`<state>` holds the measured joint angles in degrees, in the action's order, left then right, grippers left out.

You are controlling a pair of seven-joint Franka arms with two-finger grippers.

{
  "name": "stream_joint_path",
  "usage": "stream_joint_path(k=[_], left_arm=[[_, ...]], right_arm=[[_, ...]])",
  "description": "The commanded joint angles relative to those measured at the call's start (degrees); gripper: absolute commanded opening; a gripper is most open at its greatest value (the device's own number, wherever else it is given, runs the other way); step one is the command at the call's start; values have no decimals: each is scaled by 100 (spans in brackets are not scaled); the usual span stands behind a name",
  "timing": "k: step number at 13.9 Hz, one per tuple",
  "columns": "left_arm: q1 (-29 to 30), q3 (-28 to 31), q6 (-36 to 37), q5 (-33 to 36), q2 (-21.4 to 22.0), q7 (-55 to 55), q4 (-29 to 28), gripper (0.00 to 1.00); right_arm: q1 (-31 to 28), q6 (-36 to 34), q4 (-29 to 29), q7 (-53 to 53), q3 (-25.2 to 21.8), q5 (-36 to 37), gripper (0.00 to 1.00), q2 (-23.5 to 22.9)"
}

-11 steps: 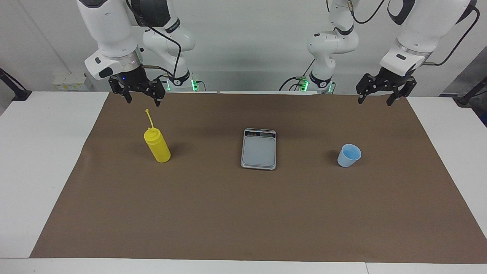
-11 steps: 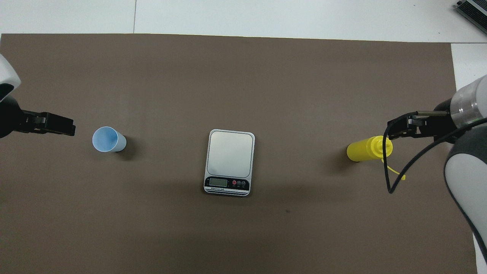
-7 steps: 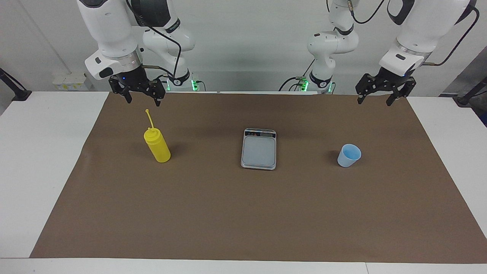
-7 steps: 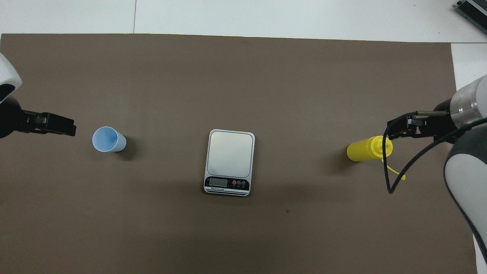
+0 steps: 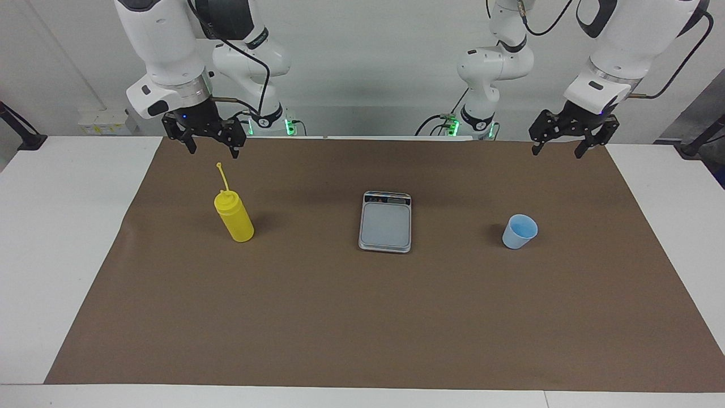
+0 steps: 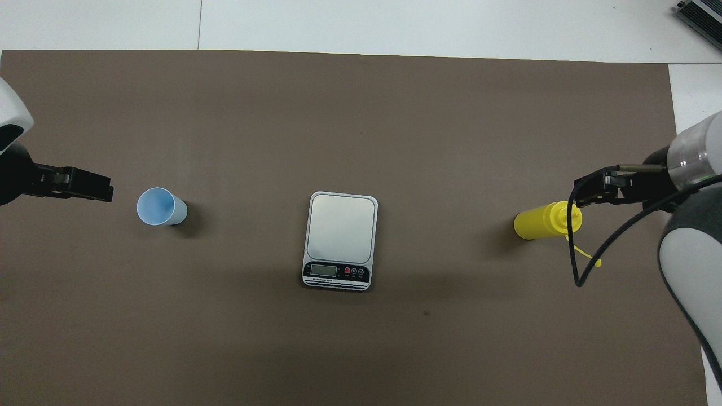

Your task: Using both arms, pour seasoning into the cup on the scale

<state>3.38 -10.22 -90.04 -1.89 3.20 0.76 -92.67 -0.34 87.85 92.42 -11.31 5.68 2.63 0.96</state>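
Note:
The yellow seasoning bottle point(image 5: 234, 218) point(image 6: 544, 220) stands upright on the mat toward the right arm's end, its cap strap sticking up. My right gripper point(image 5: 213, 153) point(image 6: 581, 192) hangs open in the air over the mat beside the bottle, holding nothing. The silver-grey scale point(image 5: 385, 222) point(image 6: 340, 239) lies mid-table with its display strip toward the robots and nothing on it. The light blue cup point(image 5: 519, 231) point(image 6: 161, 207) stands upright toward the left arm's end. My left gripper point(image 5: 556, 154) point(image 6: 107, 193) hovers open and bare over the mat's edge beside the cup.
A brown mat point(image 5: 362, 317) covers most of the white table point(image 5: 68, 226). A black cable loop point(image 6: 575, 265) hangs from the right arm over the bottle's strap. A dark device point(image 6: 699, 17) sits at the table's corner farthest from the robots, at the right arm's end.

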Motion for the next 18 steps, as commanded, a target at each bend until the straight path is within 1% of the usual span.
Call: stream_joint_path(k=[1,2,4,6,8,11,13,14,16,18], left_arm=[[83,11,-162,-83,153,38,-389,100],[93,12,-415,-83,250,64,-688,100],[154,20,-829,-83,251,56,-1076,100],[206,20,-1232,-83,155,30,-1349,100],[460,12,-1690,-92,-12,-6,-1630,100],[637,12,-2278,-92,-302,-409,-1929,100],[629,12,-2936,-92,-442,-883,-2324,100],[637,12,-3227,-92,-435,-911,-2552,100],[664,12,-3475,-92,-531,-963,-2729,100],[655,12,-3835,-92,-488,-1095,-3123,100]], right_arm=[[-53,-14,13,94,21,-17,100,10],[-53,-14,13,94,21,-17,100,10],[-53,-14,13,94,21,-17,100,10],[-53,-14,13,94,21,-17,100,10],[-53,-14,13,94,21,-17,100,10],[-53,-14,13,94,21,-17,100,10],[-53,-14,13,94,21,-17,100,10],[-53,-14,13,103,21,-17,100,10],[-53,-14,13,94,21,-17,100,10],[-53,-14,13,94,21,-17,100,10]])
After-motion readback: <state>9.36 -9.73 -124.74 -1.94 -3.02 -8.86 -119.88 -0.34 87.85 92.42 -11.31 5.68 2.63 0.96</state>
